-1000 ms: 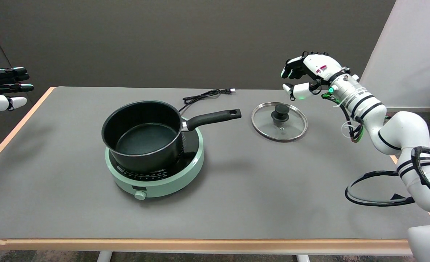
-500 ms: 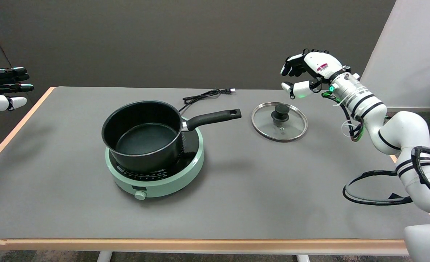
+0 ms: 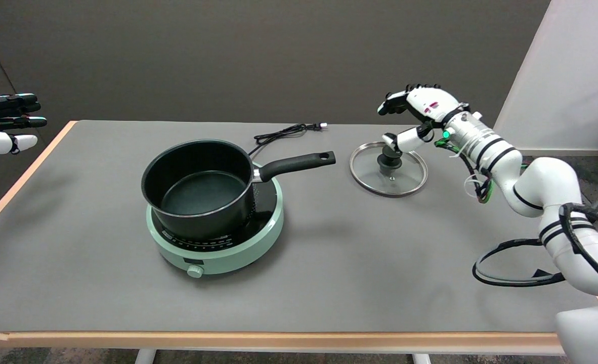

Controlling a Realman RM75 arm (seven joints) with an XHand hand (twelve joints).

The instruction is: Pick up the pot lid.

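Glass lid [image 3: 388,169] lies flat on the tabletop [image 3: 329,263], unlifted; your robot hand [image 3: 414,115] hovers at its 1 o'clock, fingers apart, holding nothing, so grasp and lift remain.

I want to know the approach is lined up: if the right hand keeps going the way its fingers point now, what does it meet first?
Probably the black knob of the pot lid. The right hand points left and downward just above it, fingers apart, holding nothing. Depth is uncertain from this single view.
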